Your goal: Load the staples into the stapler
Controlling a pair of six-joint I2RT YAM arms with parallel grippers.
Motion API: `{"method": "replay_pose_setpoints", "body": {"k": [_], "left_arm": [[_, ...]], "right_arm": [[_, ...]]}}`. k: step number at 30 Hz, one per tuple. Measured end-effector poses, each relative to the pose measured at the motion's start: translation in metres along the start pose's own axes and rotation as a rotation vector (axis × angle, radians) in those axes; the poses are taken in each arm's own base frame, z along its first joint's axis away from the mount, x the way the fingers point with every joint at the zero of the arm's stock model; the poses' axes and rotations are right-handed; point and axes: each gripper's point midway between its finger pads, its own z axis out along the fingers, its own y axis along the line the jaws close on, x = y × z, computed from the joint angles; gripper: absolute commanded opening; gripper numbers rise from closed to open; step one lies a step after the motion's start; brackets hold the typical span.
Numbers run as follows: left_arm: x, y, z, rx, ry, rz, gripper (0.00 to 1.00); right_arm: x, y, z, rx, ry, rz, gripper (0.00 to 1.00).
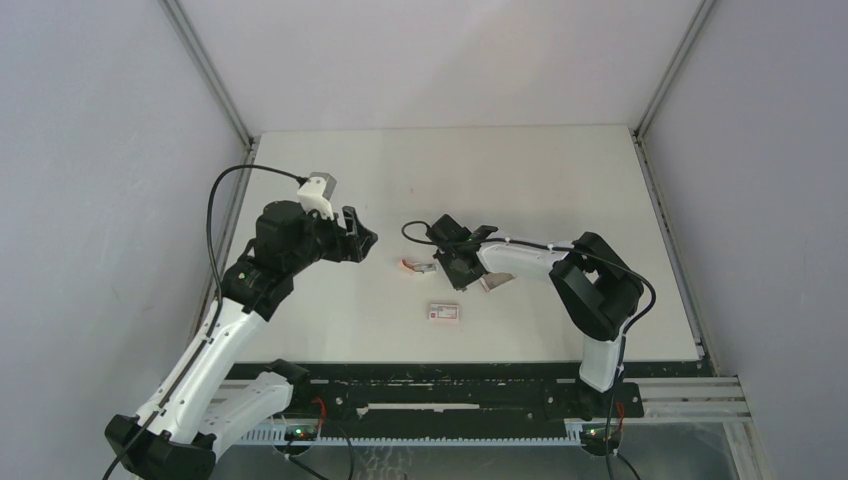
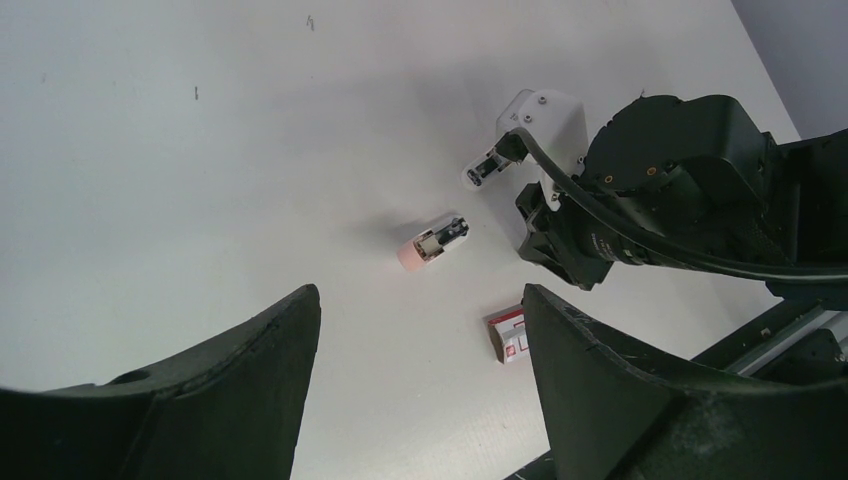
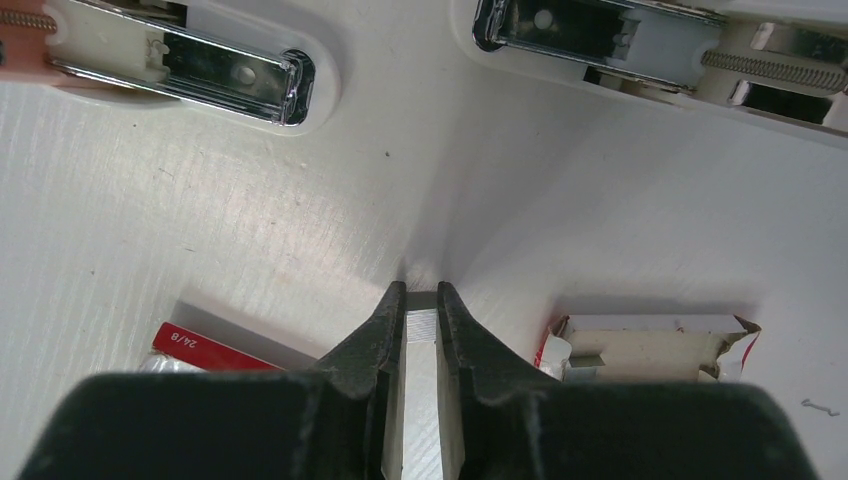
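Right end effector (image 3: 421,300) is clamped on the staples (image 3: 422,390), a silvery strip held just short of the stapler (image 3: 200,65) (its parts lie open on the worktop (image 3: 300,200)). We note the box (image 3: 210,348) just beside the strip, farther from the stapler. Left end effector (image 1: 362,238) hovers left of the stapler, fingers apart and empty.

The left claw (image 2: 418,300) hangs wide open on a raised arm. The right claw (image 3: 420,296), low and reaching left, pinches the staples (image 3: 421,345) tight.
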Motion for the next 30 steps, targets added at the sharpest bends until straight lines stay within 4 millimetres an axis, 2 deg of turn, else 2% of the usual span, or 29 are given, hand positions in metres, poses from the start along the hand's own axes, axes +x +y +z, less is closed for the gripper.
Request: {"method": "replay_pose_setpoints", "body": {"k": [6, 10, 17, 25, 30], "left_arm": [[0.005, -0.002, 0.003, 0.012, -0.004, -0.035, 0.78], [0.022, 0.000, 0.011, 0.028, -0.015, -0.107, 0.78], [0.073, 0.011, 0.054, 0.017, 0.051, -0.273, 0.77], [0.099, -0.011, 0.098, 0.070, 0.113, -0.314, 0.76], [0.125, -0.004, 0.117, 0.027, 0.183, -0.338, 0.76]], "right_arm": [[0.000, -0.001, -0.001, -0.001, -0.002, 0.002, 0.06], [-0.002, -0.004, -0.009, -0.009, -0.018, 0.014, 0.06], [-0.007, -0.020, -0.025, -0.039, -0.088, 0.081, 0.06], [0.000, -0.038, -0.020, -0.048, -0.087, 0.142, 0.06], [-0.005, -0.036, -0.026, -0.072, -0.116, 0.151, 0.06]]}}
